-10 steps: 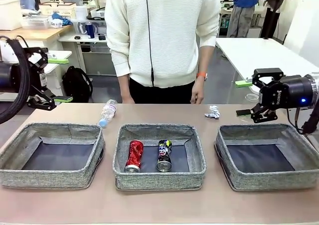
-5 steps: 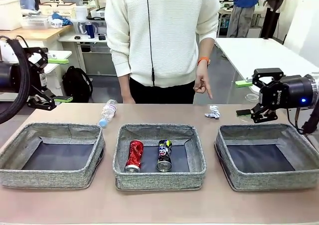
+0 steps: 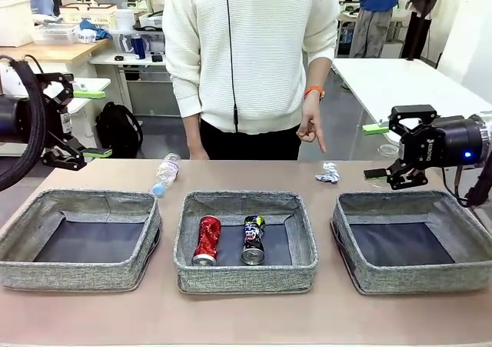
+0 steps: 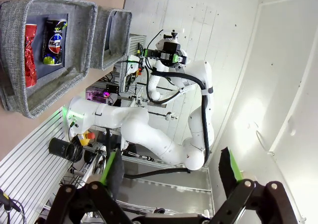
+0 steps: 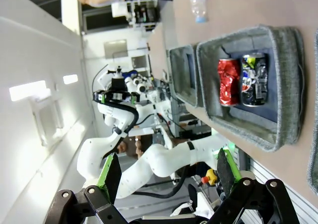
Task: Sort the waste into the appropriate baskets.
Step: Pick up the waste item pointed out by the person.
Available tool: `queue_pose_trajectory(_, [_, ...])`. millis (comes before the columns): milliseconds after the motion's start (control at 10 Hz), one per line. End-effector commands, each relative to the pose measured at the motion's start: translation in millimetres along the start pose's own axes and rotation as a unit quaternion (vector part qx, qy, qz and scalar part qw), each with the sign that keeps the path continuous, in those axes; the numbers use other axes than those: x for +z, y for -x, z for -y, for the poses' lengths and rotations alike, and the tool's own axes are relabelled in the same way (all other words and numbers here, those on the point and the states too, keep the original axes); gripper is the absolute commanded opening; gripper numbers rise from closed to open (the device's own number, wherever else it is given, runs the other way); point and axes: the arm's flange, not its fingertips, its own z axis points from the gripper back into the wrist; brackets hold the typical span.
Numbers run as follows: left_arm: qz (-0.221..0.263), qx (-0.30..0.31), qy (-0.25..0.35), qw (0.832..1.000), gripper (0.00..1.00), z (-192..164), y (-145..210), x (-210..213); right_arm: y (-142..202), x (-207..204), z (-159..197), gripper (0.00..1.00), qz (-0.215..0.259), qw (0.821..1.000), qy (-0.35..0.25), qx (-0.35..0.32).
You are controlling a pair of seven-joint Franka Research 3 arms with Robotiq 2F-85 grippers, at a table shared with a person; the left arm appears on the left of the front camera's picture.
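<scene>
1. Pointing is the new thing. A second ago the person's hand hung down by their side. Now it is up a bit, with one finger aimed down at the table.
2. The finger aims at about the spot where the small white paper wad lies. The wad has not moved. It sits on the table just behind the right basket, not in it.
3. I think the person is showing the robot what to pick up next.
4. The right gripper is up in the air, near the wad. Its jaws are wide and hold nothing. It has not moved in the last second.
5. The left gripper is up off the table at the far left, behind the left basket. Its jaws are wide too and hold nothing. It has stayed put as well.
6. The red can and the dark can lie side by side in the middle basket. That part looks done.
7. The plastic bottle lies on its side on the table, behind the gap between the left and middle baskets. It is not in a basket yet.
8. So the wad and the bottle are left to sort. The wad looks like the next one, and the right gripper is closest to it.
</scene>
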Motion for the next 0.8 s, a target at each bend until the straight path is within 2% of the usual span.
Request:
queue_pose_trajectory(0, [0.000,-0.001,0.011,1.000,1.00,3.0,1.6,-1.5,0.0,0.0,0.0,1.00,0.000,1.000,0.000,0.000])
queue_pose_trajectory(100, [0.000,-0.001,0.011,1.000,1.00,3.0,1.6,-1.5,-21.8,-17.6,-1.5,1.00,0.174,0.946,0.273,-0.014])
queue_pose_trajectory(200, [0.000,-0.001,0.011,1.000,1.00,3.0,1.6,-1.5,-46.4,-29.4,-2.7,1.00,0.200,0.876,0.438,0.021])
queue_pose_trajectory(300, [0.000,-0.001,0.011,1.000,1.00,3.0,1.6,-1.5,-59.0,-33.9,-5.0,1.00,0.259,0.775,0.576,0.034])
queue_pose_trajectory(400, [0.000,-0.001,0.011,1.000,1.00,3.0,1.6,-1.5,-64.4,-37.9,-7.3,1.00,0.286,0.683,0.670,0.059])
queue_pose_trajectory(500, [0.000,-0.001,0.011,1.000,1.00,3.0,1.6,-1.5,-64.0,-37.6,-13.9,1.00,0.332,0.652,0.678,0.067])
queue_pose_trajectory(600, [0.000,-0.001,0.011,1.000,1.00,3.0,1.6,-1.5,-52.0,-27.3,-8.5,1.00,0.149,0.945,0.273,0.097])
queue_pose_trajectory(700, [0.000,-0.001,0.011,1.000,1.00,3.0,1.6,-1.5,-52.0,-27.3,-8.5,1.00,0.149,0.945,0.273,0.097])
